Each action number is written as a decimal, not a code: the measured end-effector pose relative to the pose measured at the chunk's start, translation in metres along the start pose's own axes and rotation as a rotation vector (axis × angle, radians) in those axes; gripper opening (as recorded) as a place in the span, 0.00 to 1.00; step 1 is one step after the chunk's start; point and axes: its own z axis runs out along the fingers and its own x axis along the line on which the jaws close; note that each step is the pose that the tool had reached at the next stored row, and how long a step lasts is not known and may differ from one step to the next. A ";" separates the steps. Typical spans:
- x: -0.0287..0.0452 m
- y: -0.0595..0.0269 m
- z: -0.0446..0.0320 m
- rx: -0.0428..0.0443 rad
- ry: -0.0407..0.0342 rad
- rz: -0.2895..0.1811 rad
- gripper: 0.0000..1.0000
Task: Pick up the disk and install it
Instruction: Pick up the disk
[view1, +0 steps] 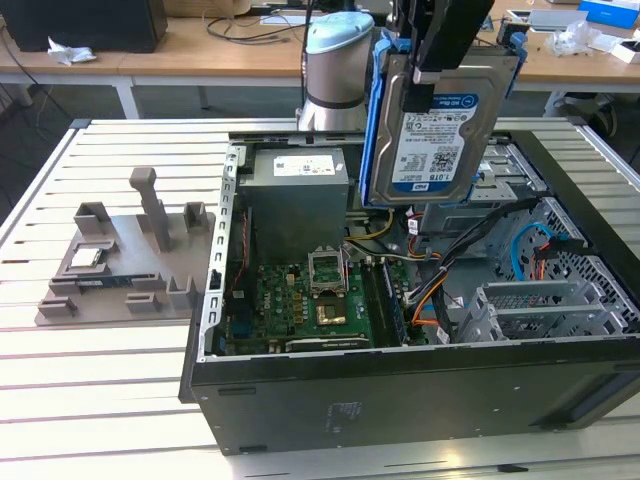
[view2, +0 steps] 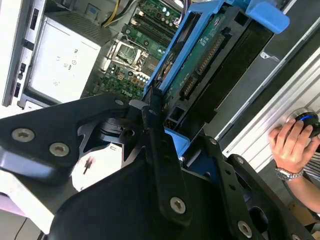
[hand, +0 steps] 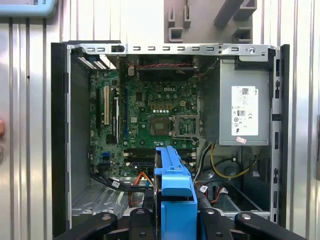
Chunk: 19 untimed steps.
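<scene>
The disk (view1: 437, 135) hangs upright in the air above the open computer case (view1: 400, 372), its white-and-blue label facing the exterior camera and a blue carrier frame along its edges. My gripper (view1: 421, 85) comes down from above and is shut on the disk's upper part. In the second wrist view the black fingers (view2: 151, 120) clamp the disk (view2: 200, 60), whose circuit-board side shows. The first wrist view looks straight down into the case, with the disk's blue frame edge (hand: 175, 187) between the gripper's links.
Inside the case lie the green motherboard (view1: 310, 300), the grey power supply (view1: 300, 200) and a metal drive cage (view1: 510, 170) under the disk. A grey fixture plate (view1: 120, 270) sits to the exterior view's left. A person's hand (view2: 289, 145) rests beside the table.
</scene>
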 end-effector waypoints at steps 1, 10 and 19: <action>0.0022 -0.0004 0.0001 0.0001 0.0000 0.000 0.36; 0.0158 -0.0036 0.0004 0.0000 0.0001 0.000 0.36; 0.0277 -0.0071 0.0008 0.0001 0.0000 0.000 0.36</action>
